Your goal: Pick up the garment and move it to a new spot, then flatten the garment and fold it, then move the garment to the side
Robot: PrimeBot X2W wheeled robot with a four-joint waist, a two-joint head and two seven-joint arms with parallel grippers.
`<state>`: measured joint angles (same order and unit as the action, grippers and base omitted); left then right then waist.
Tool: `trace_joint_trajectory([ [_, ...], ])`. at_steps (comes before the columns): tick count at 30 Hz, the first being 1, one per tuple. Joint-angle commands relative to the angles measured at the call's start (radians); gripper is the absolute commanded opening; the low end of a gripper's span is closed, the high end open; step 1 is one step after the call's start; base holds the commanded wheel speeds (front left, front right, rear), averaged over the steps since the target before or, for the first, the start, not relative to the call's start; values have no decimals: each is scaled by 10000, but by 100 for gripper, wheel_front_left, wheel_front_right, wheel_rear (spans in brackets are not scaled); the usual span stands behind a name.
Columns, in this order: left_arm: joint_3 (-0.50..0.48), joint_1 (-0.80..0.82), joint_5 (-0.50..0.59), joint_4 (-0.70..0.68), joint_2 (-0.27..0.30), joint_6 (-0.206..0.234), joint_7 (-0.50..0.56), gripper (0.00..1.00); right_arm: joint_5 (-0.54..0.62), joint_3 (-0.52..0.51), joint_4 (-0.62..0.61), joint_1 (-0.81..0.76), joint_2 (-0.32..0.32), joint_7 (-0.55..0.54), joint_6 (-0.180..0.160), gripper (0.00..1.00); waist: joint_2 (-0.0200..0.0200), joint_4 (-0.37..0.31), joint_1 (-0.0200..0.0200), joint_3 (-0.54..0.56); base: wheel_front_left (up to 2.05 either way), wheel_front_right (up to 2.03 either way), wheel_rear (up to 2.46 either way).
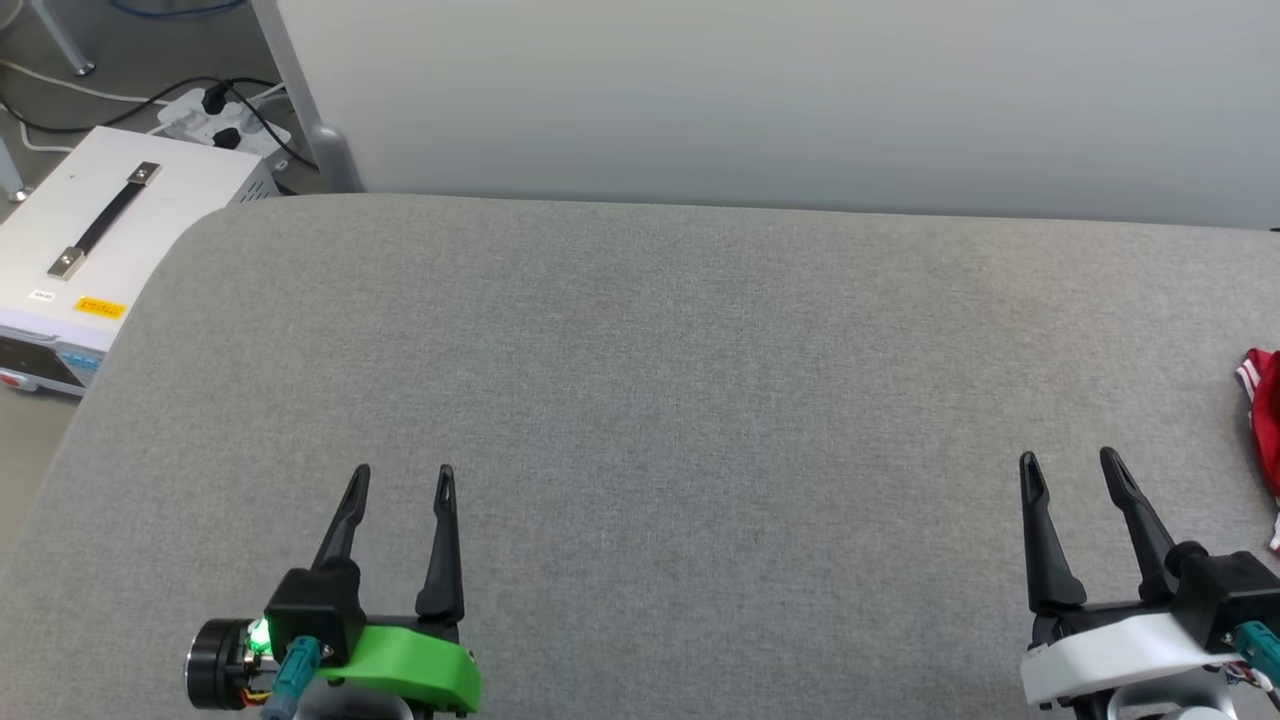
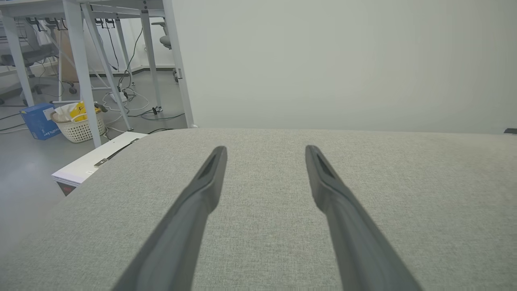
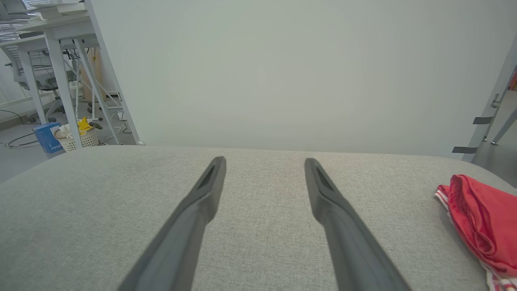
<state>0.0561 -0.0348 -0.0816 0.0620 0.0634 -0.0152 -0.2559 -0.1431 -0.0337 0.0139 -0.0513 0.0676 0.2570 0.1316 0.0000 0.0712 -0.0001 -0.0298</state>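
The garment (image 1: 1265, 415) is a bunched red shirt with red-white striped trim, lying at the far right edge of the grey table (image 1: 640, 380). In the right wrist view the garment (image 3: 482, 220) lies right of my fingers, most of it cut off by the picture's edge. My right gripper (image 1: 1070, 465) stands open near the table's front right, a little left of the garment and apart from it. Open and empty too, my left gripper (image 1: 403, 475) hovers at the front left. Its fingers (image 2: 210, 178) point across bare cloth.
A pale partition wall (image 1: 780, 100) rises behind the table's far edge. Left of the table stands a white box with a black handle (image 1: 110, 225), with a power strip and cables on the floor. Desk legs and a white basket (image 2: 78, 123) lie farther left.
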Motion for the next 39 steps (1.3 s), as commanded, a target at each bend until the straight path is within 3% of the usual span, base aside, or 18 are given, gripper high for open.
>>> trace_joint_trajectory([
  [1,12,-179,-40,39,-56,-79,-59,100,94,13,-61,-175,-34,47,-9,100,0,-23,1,68,0,0,0],
  [28,-11,-486,32,122,-105,-202,-59,100,-191,89,216,-616,-161,47,-9,100,0,-134,1,213,0,0,0],
  [29,19,-363,2,126,-42,-171,5,0,-116,69,186,-539,-150,-5,0,0,0,-131,1,216,0,0,0],
  [39,-4,-324,45,104,-43,-154,150,0,-32,74,167,-483,-149,-154,0,0,0,-162,1,219,0,0,0],
])
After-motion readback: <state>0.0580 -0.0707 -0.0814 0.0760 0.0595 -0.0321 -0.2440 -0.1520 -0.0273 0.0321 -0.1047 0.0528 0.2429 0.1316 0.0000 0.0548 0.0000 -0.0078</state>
